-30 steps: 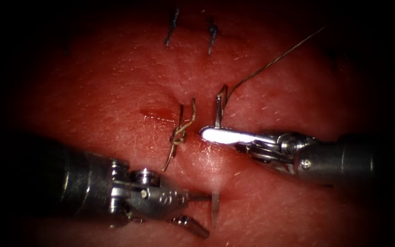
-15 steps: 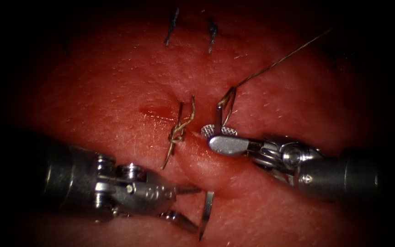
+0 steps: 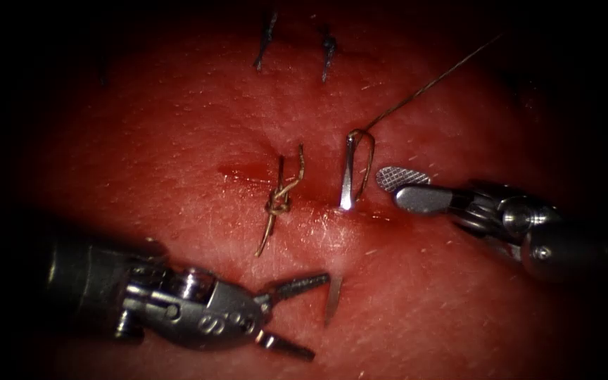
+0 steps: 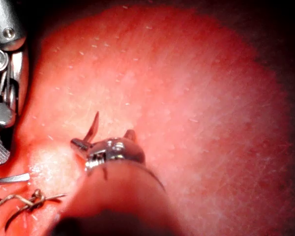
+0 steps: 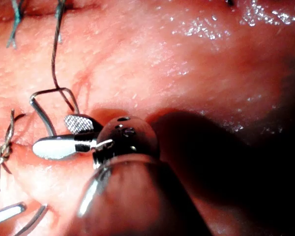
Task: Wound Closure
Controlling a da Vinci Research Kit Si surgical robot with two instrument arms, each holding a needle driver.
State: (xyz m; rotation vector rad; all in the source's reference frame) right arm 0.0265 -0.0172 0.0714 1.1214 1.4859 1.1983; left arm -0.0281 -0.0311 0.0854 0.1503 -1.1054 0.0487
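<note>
Two tools sit over the tissue (image 3: 177, 127), each with its jaws spread apart and holding nothing. Places below are given from the knot (image 3: 278, 204), a tied stitch with short cut ends on the line of the cut.

Nearest the endoscope, below the knot and to its left, is the left tool (image 3: 317, 317). Its jaws gape wide towards the needle's point (image 3: 333, 297), which sticks out of the tissue below the knot and a little to its right. The upper jaw's tip is just beside that point; whether they touch cannot be told. The left wrist view shows the same parted jaws (image 4: 113, 130) above bare tissue.

The needle (image 3: 347, 179) is in the tissue. Its rear part stands up just right of the knot and goes into the surface level with it, the middle of the curve is buried, and the point comes out nearer the endoscope.

Further right of the knot, the right tool (image 3: 388, 188) rests apart from the needle's rear part, with the ridged face of one jaw showing. The right wrist view shows these jaws (image 5: 54, 135) spread, with the needle (image 5: 43, 115) just past them.

The thread (image 3: 423, 88) bends over at the needle's rear end and runs away up and to the right of the knot. A streak of red fluid (image 3: 244, 172) lies just left of the knot. Far above the knot are two dark older stitches (image 3: 327, 51).
</note>
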